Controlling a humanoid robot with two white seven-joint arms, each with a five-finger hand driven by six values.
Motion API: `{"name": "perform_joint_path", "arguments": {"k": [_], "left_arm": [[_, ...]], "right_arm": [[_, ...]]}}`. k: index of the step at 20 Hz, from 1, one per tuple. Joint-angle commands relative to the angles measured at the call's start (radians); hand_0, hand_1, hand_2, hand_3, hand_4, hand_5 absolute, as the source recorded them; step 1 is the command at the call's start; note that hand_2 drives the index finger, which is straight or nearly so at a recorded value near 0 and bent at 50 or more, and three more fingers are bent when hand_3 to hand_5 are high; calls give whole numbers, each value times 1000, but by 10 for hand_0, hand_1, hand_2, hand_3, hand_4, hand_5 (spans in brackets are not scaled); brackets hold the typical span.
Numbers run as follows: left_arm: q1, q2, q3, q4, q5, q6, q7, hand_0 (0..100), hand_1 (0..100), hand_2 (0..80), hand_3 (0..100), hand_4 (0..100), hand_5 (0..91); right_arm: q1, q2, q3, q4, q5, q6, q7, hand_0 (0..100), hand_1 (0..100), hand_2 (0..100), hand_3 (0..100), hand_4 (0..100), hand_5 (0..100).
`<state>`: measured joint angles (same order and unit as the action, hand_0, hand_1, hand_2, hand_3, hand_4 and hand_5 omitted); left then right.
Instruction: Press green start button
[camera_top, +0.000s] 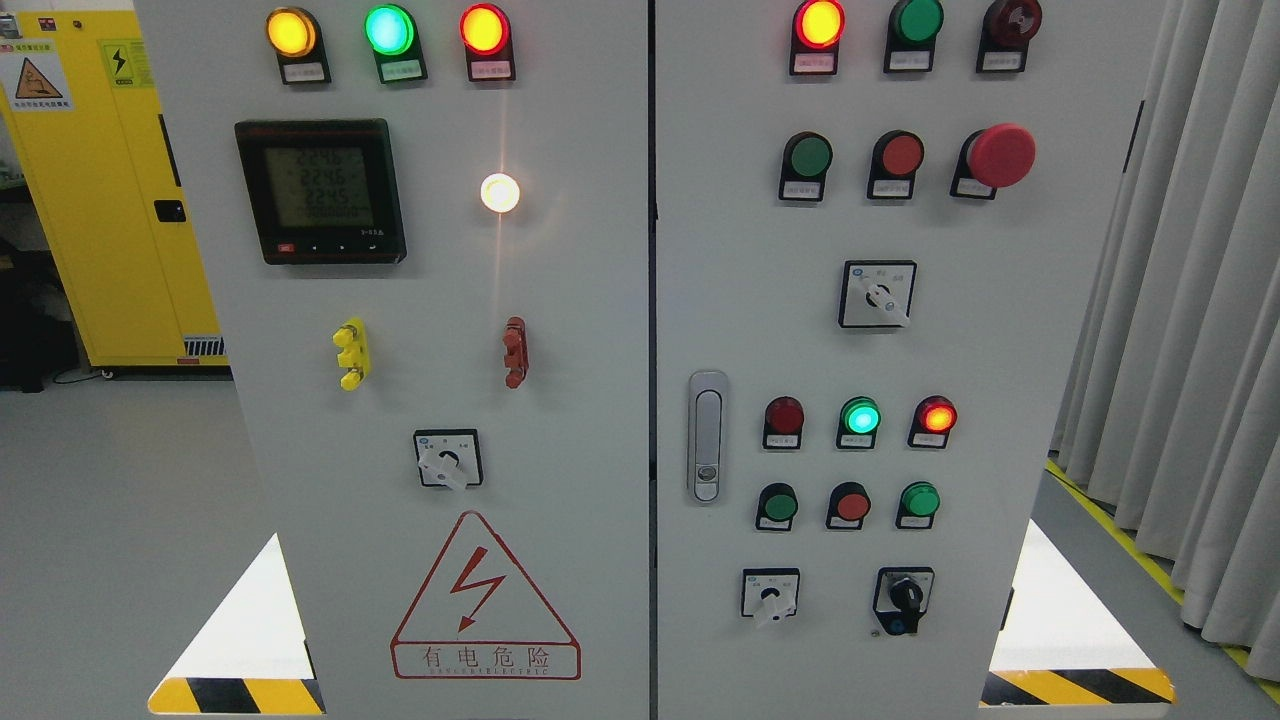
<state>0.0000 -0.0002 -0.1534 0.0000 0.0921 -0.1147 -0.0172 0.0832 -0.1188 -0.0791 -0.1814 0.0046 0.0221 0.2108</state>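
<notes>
A: Where are the left hand and the right hand, and are they open or closed?
B: Neither one shows in the head view, so I cannot tell, and with no hand to measure from I can only place things against each other

A: And the green start button?
B: On the right door of the grey cabinet (1000, 350) there are three unlit green buttons, and their labels are too small to read. The upper green button (806, 157) sits at the left of a row, with a red button (902, 154) beside it and a red mushroom button (1001, 155) further right. Lower down, a dark green button (777, 506) and a brighter green button (919, 499) flank a small red button (851, 505)

A: What else is around them?
B: A lit green lamp (860, 416) stands above that lower row, between a dark red lamp (784, 416) and a glowing red lamp (936, 416). A rotary switch (878, 295) lies between the two button rows, a door handle (707, 436) is left of the lamps, and a key switch (905, 595) is below. The left door carries a meter (320, 190) and a warning triangle (483, 600)

A: Anything in front of the buttons?
B: All three green buttons are in plain sight; a curtain (1190, 300) hangs to the cabinet's right and a yellow cabinet (100, 200) stands behind on the left
</notes>
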Motion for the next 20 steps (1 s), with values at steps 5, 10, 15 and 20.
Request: {"name": "perform_joint_path", "arguments": {"k": [5, 10, 15, 20], "left_arm": [[-15, 34, 0, -26, 0, 1, 3, 120, 556, 0, 0, 0, 0], [-15, 34, 0, -26, 0, 0, 3, 120, 556, 0, 0, 0, 0], [-15, 31, 0, -26, 0, 0, 3, 120, 556, 0, 0, 0, 0], [-15, 26, 0, -26, 2, 0, 3, 120, 556, 0, 0, 0, 0]], "right_arm": [[0, -1, -19, -1, 25, -1, 13, 170, 305, 0, 0, 0, 0], [21, 2, -11, -163, 41, -13, 34, 168, 305, 0, 0, 0, 0], [180, 2, -10, -629, 121, -18, 74, 155, 351, 0, 0, 0, 0], [283, 16, -4, -938, 176, -146, 74, 162, 380, 0, 7, 0, 0]]}}
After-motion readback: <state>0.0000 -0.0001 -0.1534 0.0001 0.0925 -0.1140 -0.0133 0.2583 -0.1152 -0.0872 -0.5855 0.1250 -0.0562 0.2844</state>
